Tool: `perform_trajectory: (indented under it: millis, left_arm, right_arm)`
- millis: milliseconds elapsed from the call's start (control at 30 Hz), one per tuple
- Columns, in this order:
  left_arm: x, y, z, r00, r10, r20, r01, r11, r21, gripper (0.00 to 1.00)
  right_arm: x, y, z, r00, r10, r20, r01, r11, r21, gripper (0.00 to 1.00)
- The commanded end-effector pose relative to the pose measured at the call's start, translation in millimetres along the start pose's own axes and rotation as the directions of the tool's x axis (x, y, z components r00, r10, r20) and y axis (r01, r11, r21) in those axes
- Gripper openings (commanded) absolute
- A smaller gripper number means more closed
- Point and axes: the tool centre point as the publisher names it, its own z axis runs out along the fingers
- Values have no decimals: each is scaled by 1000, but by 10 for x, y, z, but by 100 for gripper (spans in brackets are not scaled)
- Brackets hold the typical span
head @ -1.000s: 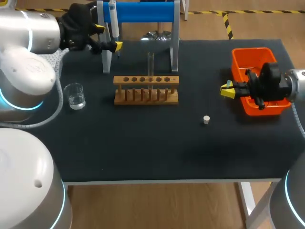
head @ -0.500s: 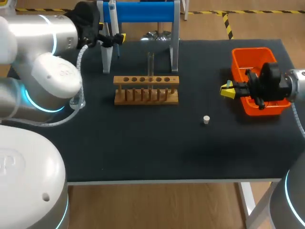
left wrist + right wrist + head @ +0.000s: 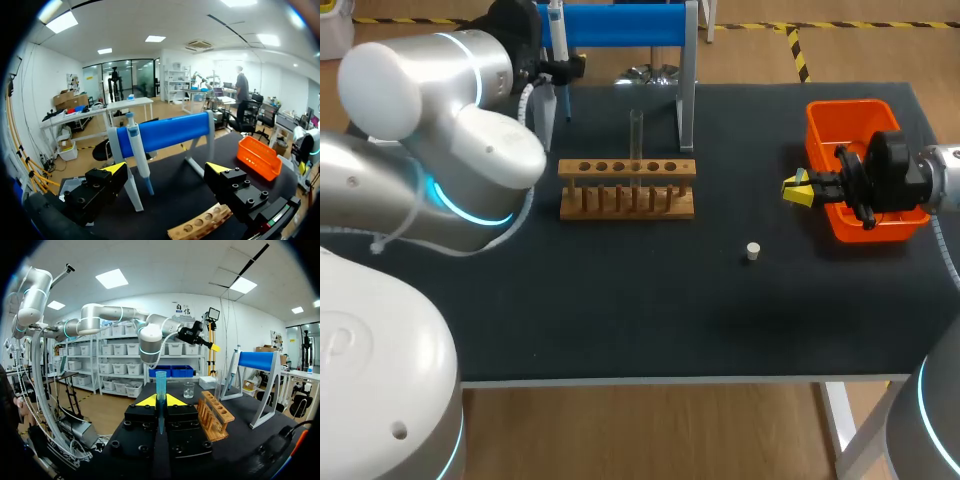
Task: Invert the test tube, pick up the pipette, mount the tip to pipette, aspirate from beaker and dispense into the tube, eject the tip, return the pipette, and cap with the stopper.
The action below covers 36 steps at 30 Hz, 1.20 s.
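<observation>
Two pincers: my left pincer (image 3: pixel 166 168) gapes wide before the pipette (image 3: pixel 557 30) on the blue stand (image 3: pixel 620 22), upper left of frame. My right pincer (image 3: pixel 798 188), middle right, clamps a blue tip (image 3: pixel 160 385)

Black-topped table (image 3: pixel 620 320), one white leg visible at 5 o'clock. Wood-pattern floor (image 3: pixel 650 430) surrounds it. Yellow-black hazard tape (image 3: pixel 798 52) at 1 o'clock. Ceiling light panels (image 3: pixel 112 278) lit.
</observation>
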Motion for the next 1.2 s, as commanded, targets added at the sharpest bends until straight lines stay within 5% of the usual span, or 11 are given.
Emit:
perform_trajectory:
  millis: [33, 1200]
  left_arm:
    - [6, -8, 185, 991, -9, 134, 7, 1000, 12, 100]
    - [-222, -142, 722, 955, -133, 264, 92, 983, 162, 100]
  right_arm:
    - [10, 4, -4, 1000, -1, 2, 1, 1000, 1, 0]
    - [10, 4, -4, 1000, -1, 2, 1, 1000, 1, 0]
